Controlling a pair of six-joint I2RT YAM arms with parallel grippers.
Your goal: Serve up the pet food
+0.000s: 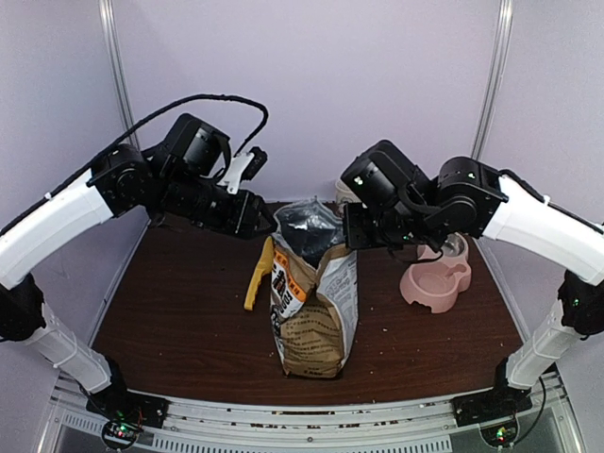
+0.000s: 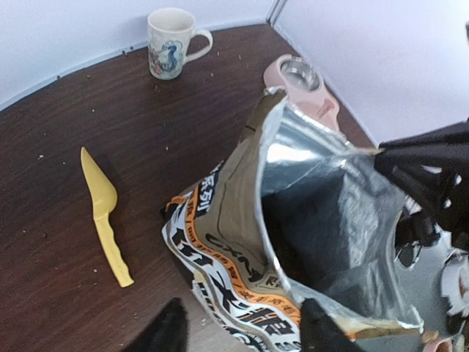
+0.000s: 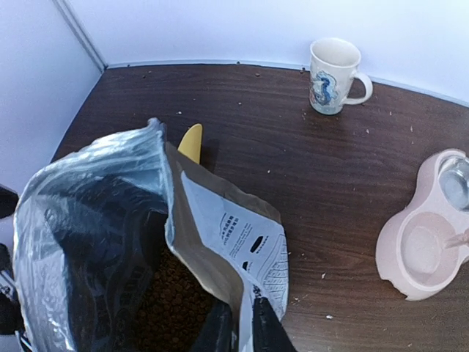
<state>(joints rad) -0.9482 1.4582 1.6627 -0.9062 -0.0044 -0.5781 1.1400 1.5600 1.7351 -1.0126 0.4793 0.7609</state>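
Right wrist | pet food [image 3: 172, 304] in bag [image 3: 227, 235] | beside right jaws pinching bag

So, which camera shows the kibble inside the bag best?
The right wrist view: it looks down into the open bag, and the brown kibble is plain at the bottom. The left wrist view shows only a dark interior. The top view shows just the bag's mouth.

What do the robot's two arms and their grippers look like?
The left arm and right arm have smooth white tube-shaped links joined by chunky black joint housings. A black ribbed cable loops over the left one. The left gripper and right gripper are black, each with two slim tapering fingers.
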